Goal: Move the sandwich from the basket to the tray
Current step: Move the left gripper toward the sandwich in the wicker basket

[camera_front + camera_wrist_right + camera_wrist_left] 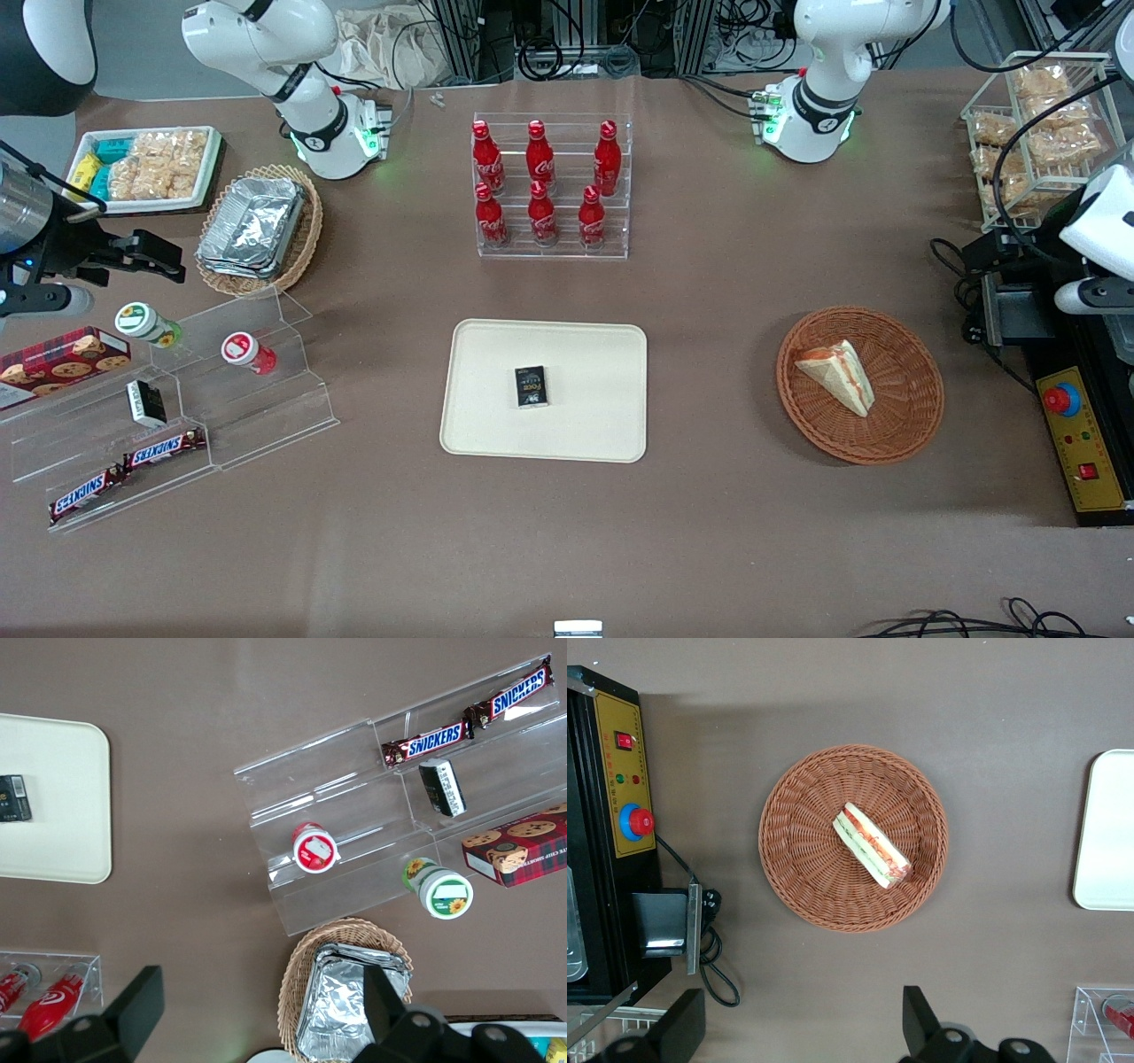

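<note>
One sandwich is lying in the basket, well apart from the tray. The claw is hanging spread above it, empty; squeezing the soft wedge crookedly risks it slipping or crushing.

Two candy bars are showing the word SNICKERS in white-edged lettering on their brown wrappers, lying on the clear acrylic step stand, well away from the gripper toward the parked arm's end of the table. The six red bottles are carrying white script too small to read. Nothing legible is showing on the small dark box or the yellow control panel.
</note>
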`<action>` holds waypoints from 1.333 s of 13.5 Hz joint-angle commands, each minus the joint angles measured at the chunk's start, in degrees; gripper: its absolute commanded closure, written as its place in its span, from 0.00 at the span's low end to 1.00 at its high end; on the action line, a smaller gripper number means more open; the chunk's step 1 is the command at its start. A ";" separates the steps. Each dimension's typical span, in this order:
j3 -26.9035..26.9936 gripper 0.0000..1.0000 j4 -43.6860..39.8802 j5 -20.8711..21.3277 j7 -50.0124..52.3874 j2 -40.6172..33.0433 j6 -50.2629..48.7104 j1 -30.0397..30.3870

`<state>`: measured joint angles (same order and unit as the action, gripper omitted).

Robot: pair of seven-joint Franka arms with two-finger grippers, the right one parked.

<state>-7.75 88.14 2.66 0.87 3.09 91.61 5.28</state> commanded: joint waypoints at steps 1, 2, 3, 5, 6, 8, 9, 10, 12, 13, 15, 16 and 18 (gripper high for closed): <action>0.46 0.00 -1.22 -0.20 0.71 0.25 -1.43 -0.45; 0.46 0.00 -1.21 -0.11 0.71 0.34 -1.43 -0.44; 0.46 0.00 -1.21 -0.03 0.62 0.34 -1.43 -0.44; 0.46 0.00 -0.60 0.15 0.54 0.42 -1.61 -0.44; 0.46 0.00 0.53 0.24 0.71 0.34 -1.70 -0.44; 0.37 0.00 1.33 0.06 1.06 0.34 -1.43 -0.45; 0.37 0.00 2.29 -0.20 1.06 0.34 -0.91 -0.44; 0.37 0.00 2.91 -0.29 1.06 0.51 -0.47 -0.44; 0.37 0.00 3.44 -0.38 1.15 1.39 0.15 -0.62; 0.28 0.00 3.36 -0.38 1.24 1.91 0.50 -0.79; 0.19 0.00 3.09 0.23 1.33 2.18 0.67 -0.97; 0.10 0.00 3.09 0.24 1.50 2.18 0.50 -0.97; -0.24 0.00 3.79 -0.63 3.86 2.18 -0.64 -1.15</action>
<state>-7.89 91.38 2.65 2.17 5.60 91.77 4.78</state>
